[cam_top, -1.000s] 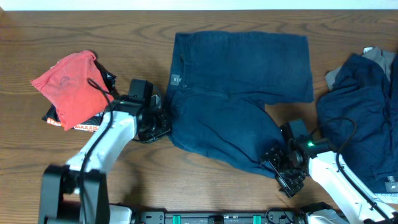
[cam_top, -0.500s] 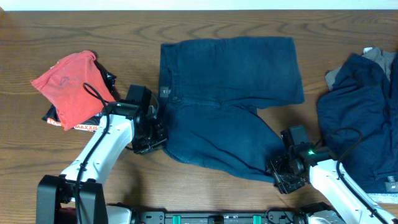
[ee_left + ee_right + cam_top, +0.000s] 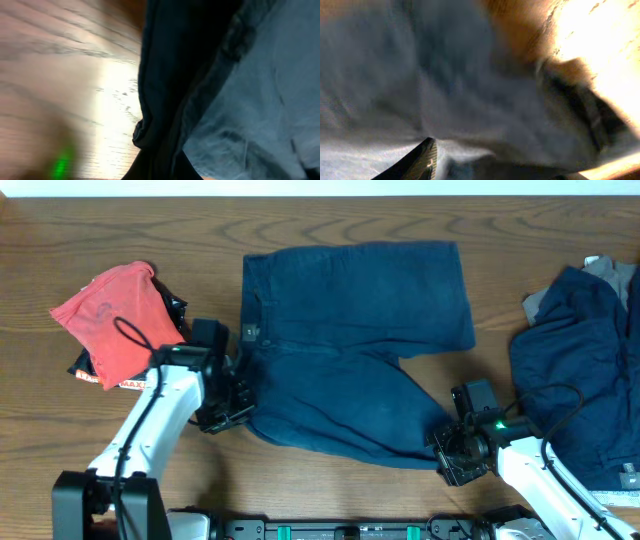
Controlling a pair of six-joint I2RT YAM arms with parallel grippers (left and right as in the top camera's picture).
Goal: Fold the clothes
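— Both ends of those navy shorts (image 3: 350,350) pinched?
— Not yet: the left gripper (image 3: 232,395) clamps the waistband side and the right gripper (image 3: 455,452) is closing on a leg hem. They lie mid table (image 3: 150,220), probably stretched flat for folding.

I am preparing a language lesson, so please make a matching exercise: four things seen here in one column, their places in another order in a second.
1. red garment
2. spread navy shorts
3. navy pile
4. right tool

A. far right edge
B. middle of the overhead view
C. at the shorts' lower leg hem
D. far left

Pairs: 1-D, 2-B, 3-A, 4-C.
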